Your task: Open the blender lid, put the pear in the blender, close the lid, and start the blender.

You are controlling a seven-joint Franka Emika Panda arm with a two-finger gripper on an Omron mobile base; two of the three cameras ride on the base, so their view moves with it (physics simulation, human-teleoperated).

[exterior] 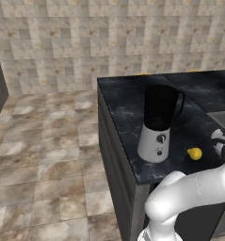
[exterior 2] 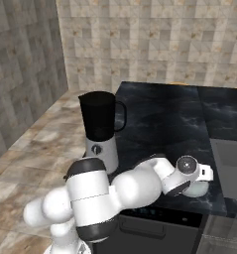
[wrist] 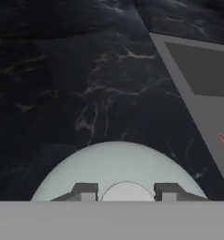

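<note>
Nearest the hand camera lies the blender lid (wrist: 118, 171), a pale round dome resting on the dark marbled counter (wrist: 62, 93), its small knob sitting between the two dark fingertips (wrist: 85, 191). The gripper (wrist: 126, 193) is clenched on that knob, so the robot has the lid in its grasp, off the jar and low against the countertop. In the right base view the same lid (exterior 2: 197, 189) shows as a pale curve under the white wrist, near the counter's front edge and just left of the grey sink (exterior 2: 231, 166).

The blender (exterior: 158, 123) stands upright near the counter's left front corner, its white base with dark knob facing the robot and its dark jar open at the top, handle to the right. It is well apart from the lid, which lies to its right.

The pear (exterior: 195, 153) rests on the counter just right of the blender's base, near the front edge, between the blender and the robot's hand (exterior: 222, 143). It touches neither.

Beyond the counter, tiled floor (exterior: 43, 155) runs to a tiled wall (exterior: 109, 37).
</note>
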